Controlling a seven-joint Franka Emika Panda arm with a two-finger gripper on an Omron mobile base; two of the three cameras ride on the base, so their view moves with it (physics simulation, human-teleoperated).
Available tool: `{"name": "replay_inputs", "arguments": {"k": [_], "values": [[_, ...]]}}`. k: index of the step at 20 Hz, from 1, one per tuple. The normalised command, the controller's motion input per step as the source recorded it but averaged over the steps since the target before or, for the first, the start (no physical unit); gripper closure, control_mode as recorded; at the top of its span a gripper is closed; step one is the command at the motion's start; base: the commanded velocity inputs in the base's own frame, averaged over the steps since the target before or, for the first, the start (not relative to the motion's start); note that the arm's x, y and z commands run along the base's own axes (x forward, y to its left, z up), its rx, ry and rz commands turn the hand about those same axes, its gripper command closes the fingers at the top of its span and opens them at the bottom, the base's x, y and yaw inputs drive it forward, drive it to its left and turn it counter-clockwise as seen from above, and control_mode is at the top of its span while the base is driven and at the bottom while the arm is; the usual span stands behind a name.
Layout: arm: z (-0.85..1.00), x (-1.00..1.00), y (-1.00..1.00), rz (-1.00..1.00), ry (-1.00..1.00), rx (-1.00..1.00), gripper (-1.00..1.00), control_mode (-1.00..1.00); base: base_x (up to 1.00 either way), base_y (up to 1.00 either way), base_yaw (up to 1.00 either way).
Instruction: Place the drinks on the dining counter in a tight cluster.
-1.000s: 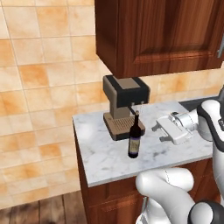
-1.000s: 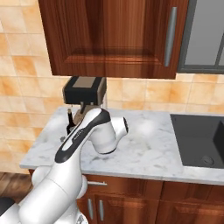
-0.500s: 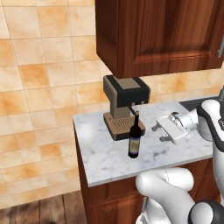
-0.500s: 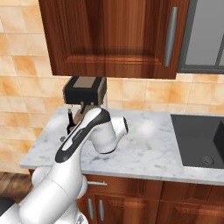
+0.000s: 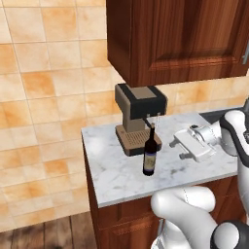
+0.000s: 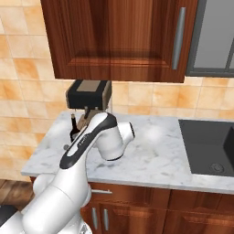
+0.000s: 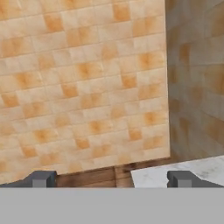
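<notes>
A tall dark wine bottle [image 5: 150,156] with a label stands upright on a small marble counter [image 5: 116,175], just in front of a coffee machine [image 5: 138,116]. In the right base view my own arm hides the lower part of the wine bottle [image 6: 73,129]. My gripper [image 5: 176,150] hovers over this counter to the bottle's right, apart from it, pointing toward it. In the hand view the gripper [image 7: 111,179] is open, its fingertips [image 7: 41,178] spread wide with nothing between them. The juice bottle, the white bottle and the dining counter are out of view.
Dark wooden wall cabinets [image 6: 119,41] hang low over the coffee machine [image 6: 88,95]. A black recessed basin [image 6: 208,146] lies at the counter's right end. An orange tiled wall [image 5: 44,97] runs behind and to the left, with wooden floor [image 5: 44,233] below.
</notes>
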Motion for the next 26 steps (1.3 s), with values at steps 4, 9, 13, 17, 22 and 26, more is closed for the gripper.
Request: {"name": "replay_inputs", "arguments": {"k": [4, 9, 13, 17, 22, 26], "values": [[0.0, 0.05, -0.18, 0.24, -0.14, 0.0, -1.0, -1.0, 0.0, 0.0, 0.0], [0.0, 0.19, 0.0, 0.01, -0.17, 0.0, -1.0, -1.0, 0.0, 0.0, 0.0], [-0.06, 0.33, 0.07, -0.21, -0.03, 0.01, -1.0, -1.0, 0.0, 0.0, 0.0], [-0.18, 0.29, 0.04, -0.25, 0.0, 0.06, -1.0, -1.0, 0.0, 0.0, 0.0], [-0.08, 0.34, 0.09, -0.16, -0.01, 0.0, -1.0, -1.0, 0.0, 0.0, 0.0], [0.0, 0.29, 0.04, 0.0, 0.0, 0.0, -1.0, -1.0, 0.0, 0.0, 0.0]]}}
